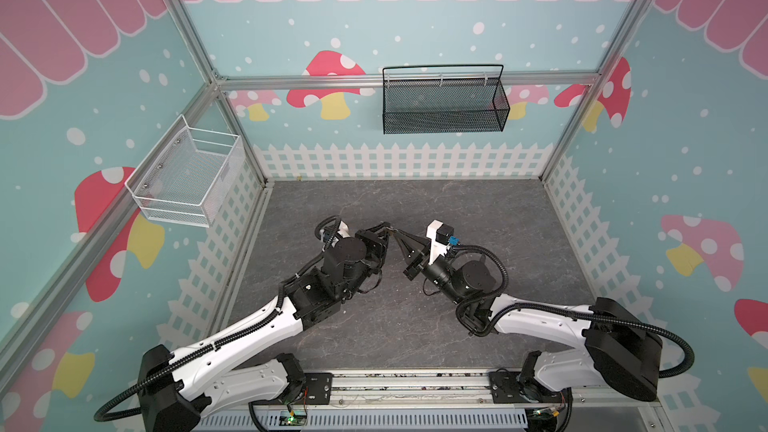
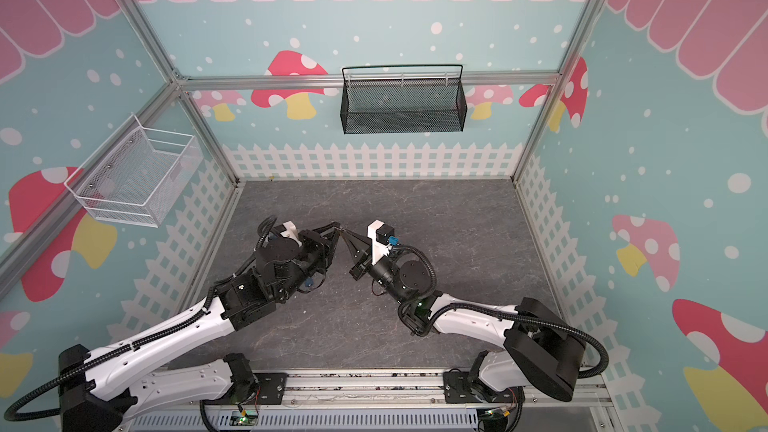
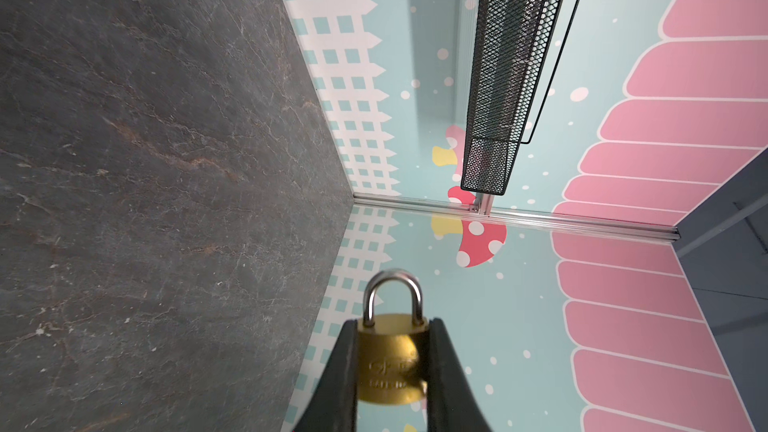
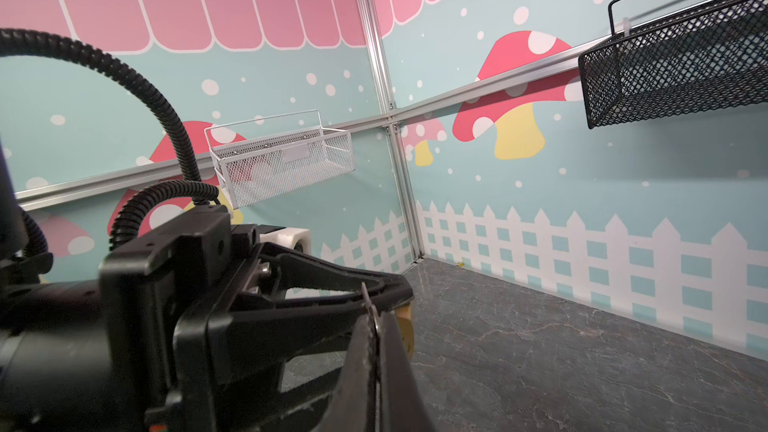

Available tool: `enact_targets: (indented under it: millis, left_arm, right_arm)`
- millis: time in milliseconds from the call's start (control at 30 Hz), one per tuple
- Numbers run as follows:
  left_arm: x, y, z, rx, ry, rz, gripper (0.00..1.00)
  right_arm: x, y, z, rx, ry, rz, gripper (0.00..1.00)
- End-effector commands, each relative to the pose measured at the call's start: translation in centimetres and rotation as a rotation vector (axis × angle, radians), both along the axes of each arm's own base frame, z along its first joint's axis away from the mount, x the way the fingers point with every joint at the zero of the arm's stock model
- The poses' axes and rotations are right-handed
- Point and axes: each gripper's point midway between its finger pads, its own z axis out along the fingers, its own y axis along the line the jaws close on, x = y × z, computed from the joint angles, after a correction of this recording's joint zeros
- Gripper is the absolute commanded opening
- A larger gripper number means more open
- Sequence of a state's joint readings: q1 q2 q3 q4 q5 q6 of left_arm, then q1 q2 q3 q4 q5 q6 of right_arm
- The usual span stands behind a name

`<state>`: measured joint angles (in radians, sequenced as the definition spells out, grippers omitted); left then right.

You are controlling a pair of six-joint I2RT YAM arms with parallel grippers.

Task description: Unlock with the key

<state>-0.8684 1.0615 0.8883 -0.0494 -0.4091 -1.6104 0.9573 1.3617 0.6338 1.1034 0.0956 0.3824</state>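
Slate-grey stone-look bench [image 1: 478, 218]. We see walls on three sides, printed teal with mushrooms and a white picket fence, and aluminium frame posts at the back corners. A white mesh basket [image 1: 187, 176] hangs on the left wall and a black mesh basket [image 1: 444, 105] on the back-wall rail, both above the bench and well apart from the arms. There is open bench toward the back wall and toward the right wall.

In both top views the arms meet tip to tip near mid-bench. The left jaws clamp a brass padlock [image 3: 390, 363] by its two side edges, with the shackle [image 3: 392, 297] seated in the body and pointing away from the wrist. The right jaws are pinched closed on the key [image 4: 369, 305], a thin toothed blade sticking out between the tips, right at the padlock's bottom end. We cannot tell whether it is in the keyhole.
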Motion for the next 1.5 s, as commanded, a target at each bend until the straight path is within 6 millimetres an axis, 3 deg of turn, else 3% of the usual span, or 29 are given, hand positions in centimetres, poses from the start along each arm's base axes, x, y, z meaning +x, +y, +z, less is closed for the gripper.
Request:
enact_targets:
  millis: [0, 233, 433, 667, 933, 1200, 1467]
  left_arm:
    - [0.2, 1.0, 2.2, -0.032, -0.065, 0.04, 0.0]
    - [0.3, 1.8, 2.0, -0.006, -0.073, 0.051, 0.0]
    - [0.4, 3.1, 0.5, 0.076, -0.047, 0.082, 0.0]
    - [0.6, 4.0, -0.7, 0.137, -0.034, 0.111, 0.0]
    - [1.0, 3.9, -1.5, 0.149, -0.014, 0.115, 0.0]
    - [1.2, 3.2, -1.9, 0.134, -0.005, 0.089, 0.0]
    - [1.1, 3.1, -1.7, 0.117, -0.009, 0.087, 0.0]
  right_arm:
    - [-0.2, 0.4, -1.7, -0.056, 0.056, 0.016, 0.0]
    - [0.0, 1.2, -1.5, -0.108, 0.088, 0.03, 0.0]
    - [1.0, 0.2, -0.2, -0.101, 0.182, -0.009, 0.0]
    - [1.1, 0.9, -1.5, -0.138, 0.291, 0.017, 0.0]
    - [1.0, 1.0, -2.0, -0.156, 0.323, 0.026, 0.0]
    - [1.0, 1.4, -1.1, -0.15, 0.295, 0.039, 0.0]
    - [1.5, 1.5, -2.3, -0.166, 0.316, 0.015, 0.0]
